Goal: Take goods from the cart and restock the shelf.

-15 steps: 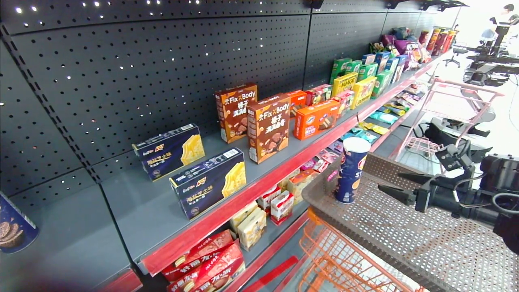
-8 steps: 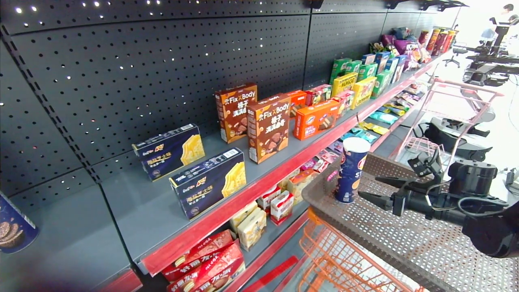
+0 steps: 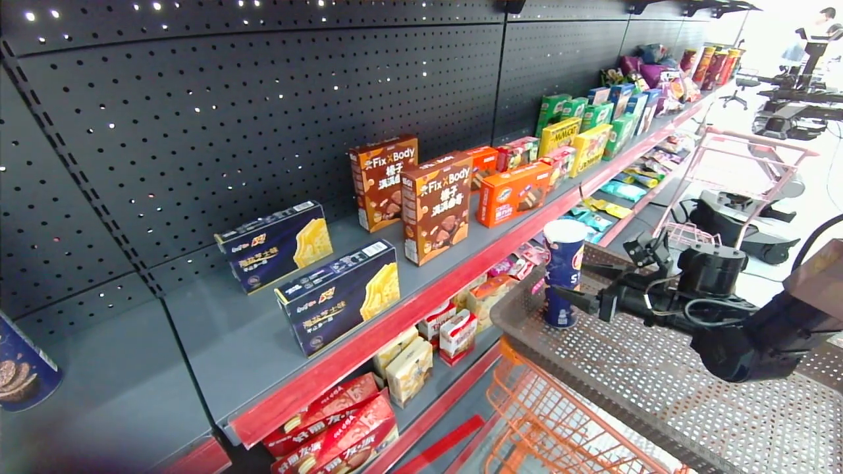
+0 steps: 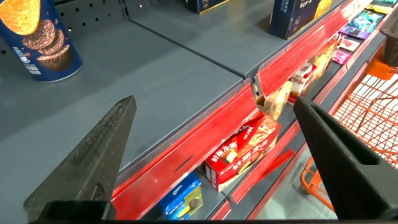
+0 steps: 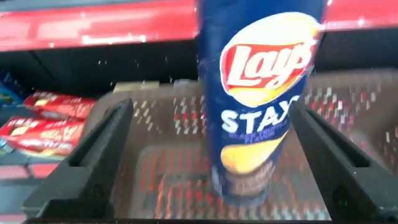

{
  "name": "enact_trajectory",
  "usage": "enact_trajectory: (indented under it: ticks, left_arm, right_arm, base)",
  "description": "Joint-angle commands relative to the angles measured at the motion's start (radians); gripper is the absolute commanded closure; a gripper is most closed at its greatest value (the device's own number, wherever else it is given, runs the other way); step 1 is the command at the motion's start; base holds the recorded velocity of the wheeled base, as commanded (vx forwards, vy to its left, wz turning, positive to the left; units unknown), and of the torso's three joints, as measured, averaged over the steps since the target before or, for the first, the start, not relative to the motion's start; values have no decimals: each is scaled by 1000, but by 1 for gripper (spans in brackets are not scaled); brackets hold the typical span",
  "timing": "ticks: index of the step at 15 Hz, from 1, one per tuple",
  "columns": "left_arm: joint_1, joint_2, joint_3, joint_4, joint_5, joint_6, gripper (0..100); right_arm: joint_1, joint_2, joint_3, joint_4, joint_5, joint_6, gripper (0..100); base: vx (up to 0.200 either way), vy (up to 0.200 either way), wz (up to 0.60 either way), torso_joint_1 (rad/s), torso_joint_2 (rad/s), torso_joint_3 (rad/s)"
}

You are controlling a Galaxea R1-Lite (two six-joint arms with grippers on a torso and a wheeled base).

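Observation:
A tall blue chip can (image 3: 564,271) with a white lid stands upright in the far left corner of the cart's brown perforated top basket (image 3: 658,395). My right gripper (image 3: 574,284) is open at the can, one finger on each side of it; the right wrist view has the blue chip can (image 5: 258,99) between the two fingers (image 5: 87,168). My left gripper (image 4: 211,162) hangs open over the grey shelf (image 4: 155,81), empty. A second blue chip can (image 4: 38,38) stands on that shelf, seen also at the head view's left edge as the second can (image 3: 23,368).
The grey shelf (image 3: 263,329) with a red front strip carries navy boxes (image 3: 339,295), brown boxes (image 3: 435,205) and an orange box (image 3: 514,192), with bare space to their left. Lower shelves hold packets. The cart's orange wire basket (image 3: 560,428) is below. A pink cart (image 3: 737,191) stands beyond.
My right arm has moved left across the cart basket until its open fingers reached either side of the chip can. The can appears shifted slightly left. The left arm is still.

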State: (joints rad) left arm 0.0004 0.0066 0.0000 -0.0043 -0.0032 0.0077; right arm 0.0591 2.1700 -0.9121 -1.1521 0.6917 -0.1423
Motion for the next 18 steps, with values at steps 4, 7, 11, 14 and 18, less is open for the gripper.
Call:
enact_trajectory:
  ticks: [4,7,11,14,18]
  left_arm:
    - [0,1,0,0,0,0,0]
    - [1,1,0,0,0,0,0]
    - [1,1,0,0,0,0,0]
    - [1,1,0,0,0,0,0]
    - [0,1,0,0,0,0,0]
  right_arm:
    - [28,105,-133,12,-31,13,0]
    - [18,105,-134,12,-32,7,0]
    - [14,120,-180,26,-37,4,0]
    - [16,142,-248,66,-81,1,0]
    - [16,172,-268,69,-78,3,0]
  base:
    - [0,0,0,0,0,0]
    - [0,0,0,0,0,0]
    - [0,0,0,0,0,0]
    - [0,0,0,0,0,0]
    - [0,0,0,0,0,0]
